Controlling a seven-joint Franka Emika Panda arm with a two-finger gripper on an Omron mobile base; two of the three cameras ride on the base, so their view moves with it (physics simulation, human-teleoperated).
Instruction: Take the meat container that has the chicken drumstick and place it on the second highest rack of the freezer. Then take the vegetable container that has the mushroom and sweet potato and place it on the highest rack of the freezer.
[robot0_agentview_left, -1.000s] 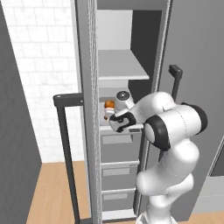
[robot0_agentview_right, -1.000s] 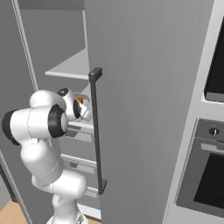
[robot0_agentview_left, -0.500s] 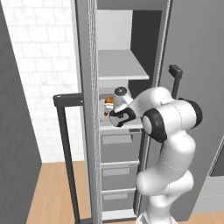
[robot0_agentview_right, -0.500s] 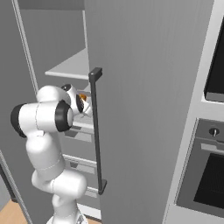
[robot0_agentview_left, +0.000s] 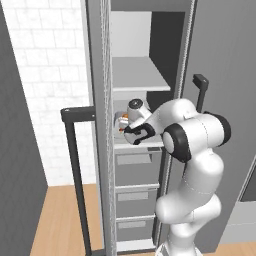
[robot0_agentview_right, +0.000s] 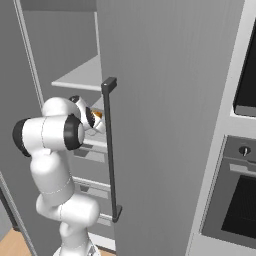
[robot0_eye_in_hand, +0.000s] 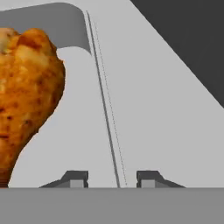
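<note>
**Meat container set on the second shelf; grip coming off its wall**

Item 1, chicken drumstick (robot0_eye_in_hand: 26, 87): glossy orange-brown, bulbous end up in the hand view, lying inside its container. In the left base view it shows as an orange spot (robot0_agentview_left: 125, 118) deep in the freezer.

Item 2, meat container (robot0_eye_in_hand: 65, 26): pale tray with a thin upright wall. It sits on the second shelf (robot0_agentview_left: 140, 145) of the freezer, below the highest rack (robot0_agentview_left: 137, 80) and above the drawers (robot0_agentview_left: 137, 167).

Item 3, gripper (robot0_eye_in_hand: 112, 178): its two fingertips stand one on each side of the container wall, with a clear gap to each; the jaws are parted and clamp nothing. Half a second ago the hand was at the same shelf, still gripping; now the fingers have let go. In the left base view the hand (robot0_agentview_left: 137, 131) reaches in at shelf level.

Item 4, freezer (robot0_agentview_left: 100, 125): tall grey compartment, door swung open, dark bar handle (robot0_agentview_right: 111, 150) beside the arm in the right base view.

Status: the first half of the task looks done, since the tray rests on the shelf without support. Likely next: back the hand straight out without snagging the wall, then fetch the vegetable container for the highest rack.
</note>
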